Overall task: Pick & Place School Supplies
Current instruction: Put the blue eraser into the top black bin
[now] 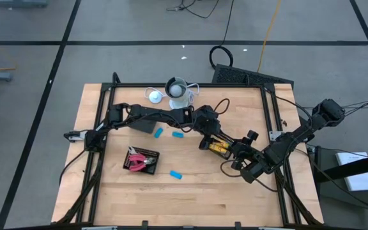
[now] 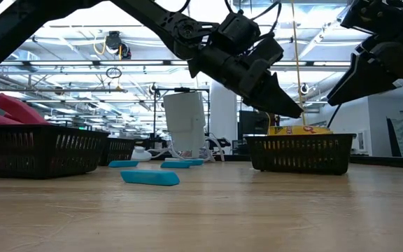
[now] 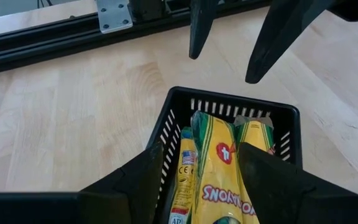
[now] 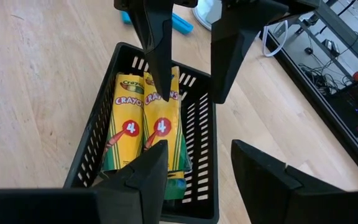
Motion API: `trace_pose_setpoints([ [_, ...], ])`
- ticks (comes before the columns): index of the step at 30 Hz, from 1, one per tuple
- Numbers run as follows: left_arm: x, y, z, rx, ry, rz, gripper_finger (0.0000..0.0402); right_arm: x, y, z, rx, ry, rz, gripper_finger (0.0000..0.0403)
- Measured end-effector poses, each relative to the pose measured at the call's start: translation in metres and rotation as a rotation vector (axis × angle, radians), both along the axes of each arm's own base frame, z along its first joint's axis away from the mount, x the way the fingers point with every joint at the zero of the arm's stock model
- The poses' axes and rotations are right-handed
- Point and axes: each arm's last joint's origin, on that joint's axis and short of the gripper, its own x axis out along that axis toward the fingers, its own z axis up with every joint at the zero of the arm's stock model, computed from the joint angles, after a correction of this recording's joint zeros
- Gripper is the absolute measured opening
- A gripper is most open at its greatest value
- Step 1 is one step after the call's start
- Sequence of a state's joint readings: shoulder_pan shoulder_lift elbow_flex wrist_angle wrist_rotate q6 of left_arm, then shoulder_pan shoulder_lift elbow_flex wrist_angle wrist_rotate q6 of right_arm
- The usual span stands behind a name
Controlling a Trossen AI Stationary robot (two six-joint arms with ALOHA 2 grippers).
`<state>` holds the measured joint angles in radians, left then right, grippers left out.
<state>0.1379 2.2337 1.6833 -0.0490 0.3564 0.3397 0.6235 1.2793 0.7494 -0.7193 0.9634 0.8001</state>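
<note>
A black mesh basket [image 1: 230,144] right of the table's middle holds yellow crayon packs [image 4: 129,130] lying flat. My left gripper [image 4: 191,93] hangs open just over the basket. One fingertip is above a pack and the other is by the basket's side wall [image 4: 207,124]. My right gripper [image 1: 240,160] is open in the air at the basket's near-right end, fingers slanting down toward it. Four light-blue blocks [image 1: 159,132] [image 1: 178,135] [image 1: 175,174] lie on the wood. Red-handled tools [image 1: 138,160] lie in a second basket [image 1: 152,155] at the centre left.
A white cup-like object with a cable [image 1: 179,91] and a small white round thing [image 1: 154,96] stand at the far edge. Under the left arm sits another dark basket [image 1: 144,126]. Black frame rails [image 1: 280,128] run along the table's sides. Bare wood lies along the near edge.
</note>
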Motion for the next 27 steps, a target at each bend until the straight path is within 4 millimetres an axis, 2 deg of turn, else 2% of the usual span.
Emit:
trace_pose_setpoints([
  [10,0.001,0.002,0.001,0.057,-0.019,0.049,0.0216,0.001,0.0,0.0,0.003,-0.006,0.001,0.0166],
  [14,0.0,0.004,0.005,0.135,-0.017,0.105,0.0216,0.001,0.001,-0.011,0.004,-0.025,0.035,0.0166],
  [16,-0.003,0.006,0.015,0.18,-0.016,0.133,0.0216,0.001,0.001,-0.017,0.01,-0.046,0.056,0.0166],
  [20,-0.017,0.006,0.048,0.231,-0.007,0.174,0.0216,0.002,0.001,-0.027,-0.005,-0.061,0.104,0.0166],
  [27,-0.061,-0.007,0.111,0.251,0.036,0.19,0.0216,0.016,0.005,-0.018,-0.1,-0.108,0.209,0.0166],
])
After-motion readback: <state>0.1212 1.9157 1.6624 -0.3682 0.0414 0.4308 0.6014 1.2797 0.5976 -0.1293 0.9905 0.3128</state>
